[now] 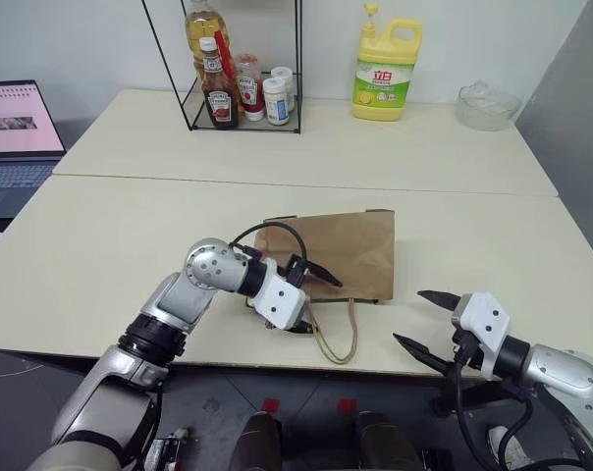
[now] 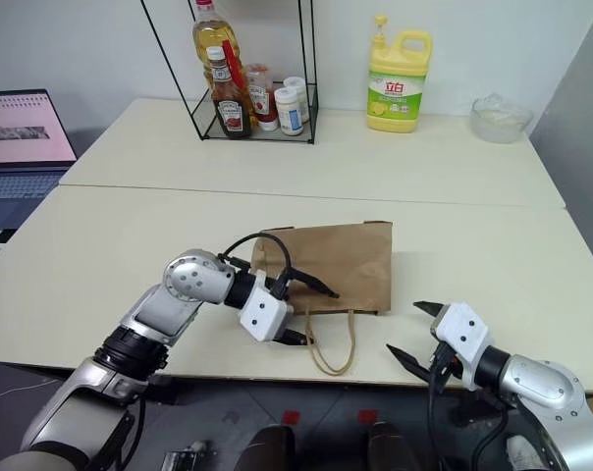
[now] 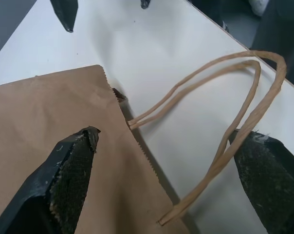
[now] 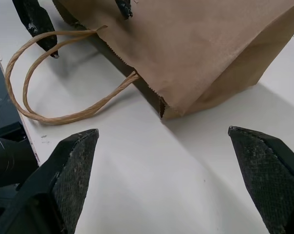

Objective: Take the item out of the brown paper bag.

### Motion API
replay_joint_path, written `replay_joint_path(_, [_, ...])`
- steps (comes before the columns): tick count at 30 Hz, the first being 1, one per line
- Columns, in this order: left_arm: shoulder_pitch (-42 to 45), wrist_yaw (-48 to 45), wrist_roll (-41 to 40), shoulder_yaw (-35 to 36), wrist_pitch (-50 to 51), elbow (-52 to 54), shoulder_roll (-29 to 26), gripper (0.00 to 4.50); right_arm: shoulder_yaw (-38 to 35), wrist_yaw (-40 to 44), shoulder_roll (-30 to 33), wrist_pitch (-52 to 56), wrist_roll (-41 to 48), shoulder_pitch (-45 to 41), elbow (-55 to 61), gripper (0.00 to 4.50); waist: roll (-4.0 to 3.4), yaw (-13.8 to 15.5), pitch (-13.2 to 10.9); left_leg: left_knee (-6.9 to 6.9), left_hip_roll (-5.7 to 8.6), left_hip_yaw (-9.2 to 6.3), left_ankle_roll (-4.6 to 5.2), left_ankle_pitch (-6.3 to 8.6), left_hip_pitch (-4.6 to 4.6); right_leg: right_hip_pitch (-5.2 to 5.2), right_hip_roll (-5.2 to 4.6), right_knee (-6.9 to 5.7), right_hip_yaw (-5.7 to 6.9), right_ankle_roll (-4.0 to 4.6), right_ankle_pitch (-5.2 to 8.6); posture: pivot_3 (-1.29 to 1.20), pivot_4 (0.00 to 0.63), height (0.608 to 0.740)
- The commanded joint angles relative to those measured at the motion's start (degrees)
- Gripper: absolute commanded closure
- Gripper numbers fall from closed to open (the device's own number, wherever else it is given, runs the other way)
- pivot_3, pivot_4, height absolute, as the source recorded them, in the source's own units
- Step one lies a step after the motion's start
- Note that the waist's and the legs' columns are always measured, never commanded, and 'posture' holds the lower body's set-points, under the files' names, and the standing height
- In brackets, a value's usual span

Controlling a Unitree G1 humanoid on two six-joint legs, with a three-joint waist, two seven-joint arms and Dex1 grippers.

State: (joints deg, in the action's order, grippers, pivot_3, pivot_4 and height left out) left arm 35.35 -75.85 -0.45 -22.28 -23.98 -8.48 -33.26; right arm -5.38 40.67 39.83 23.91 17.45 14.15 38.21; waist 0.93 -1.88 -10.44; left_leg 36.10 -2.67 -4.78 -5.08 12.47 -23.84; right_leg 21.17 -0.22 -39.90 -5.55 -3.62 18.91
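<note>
One brown paper bag [image 1: 336, 253] lies flat on the near table [image 1: 110, 245], close to its front edge. Its two thin loop handles [image 1: 338, 339] lie on the table and stop just short of that edge. The item cannot be seen; if it is in the bag, the paper hides it.

The left gripper [image 1: 309, 294] is at the bag's mouth. Its two black fingers are spread wide, one over the brown paper and one beside the handles. It grips nothing.

The right gripper [image 1: 421, 316] hangs to the right of the bag, just off its corner. Its two fingers are also spread wide and hold nothing.

Behind the bag, on the far table, stand one wire rack [image 1: 240, 69] with several bottles, one yellow jug [image 1: 385, 67] and one clear bowl [image 1: 487, 106]. One laptop [image 1: 17, 128] sits far left of the bag.
</note>
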Motion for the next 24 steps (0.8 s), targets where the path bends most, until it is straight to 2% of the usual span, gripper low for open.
replay_joint_path(1, [0.19, 0.24, -3.79, 1.38, 6.48, 4.13, 0.35, 0.0, -0.66, -0.18, 0.22, -0.04, 0.46, 0.11, 2.12, 0.02, 0.0, 0.0, 0.0, 0.0, 0.0, 0.0, 0.0, 0.0, 0.0, 0.0, 0.0, 0.0, 0.0, 0.0, 0.0, 0.0, 0.15, 0.74])
replay_joint_path(11, [0.34, -5.06, -9.9, 1.81, 17.47, 9.91, -3.13, 0.0, -0.45, 0.25, 0.5, 0.43, 0.63, 0.05, 2.14, 0.02, -0.01, -0.01, 0.0, 0.0, 0.0, 0.0, 0.0, 0.0, 0.01, -0.01, 0.0, 0.0, -0.01, 0.0, 0.0, 0.0, 0.15, 0.74])
replay_joint_path(17, [0.02, -3.46, -9.44, 2.01, 18.37, 9.15, -2.27, 0.0, 0.0, 0.13, 0.34, 0.78, 0.6, -0.51, 2.14, 0.02, 0.0, 0.01, 0.0, 0.01, 0.0, 0.01, 0.0, 0.0, 0.01, -0.01, 0.0, 0.0, -0.01, 0.0, 0.0, 0.0, 0.15, 0.74])
replay_joint_path(24, [-0.94, 3.18, -5.31, 1.49, 14.77, 7.14, 1.06, 0.0, 0.28, -0.27, 0.06, 0.95, 0.46, -0.51, 2.4, 0.02, 0.0, 0.02, 0.0, 0.01, 0.0, 0.0, 0.0, 0.0, 0.01, -0.01, 0.0, 0.01, -0.01, 0.0, 0.0, 0.0, 0.15, 0.74])
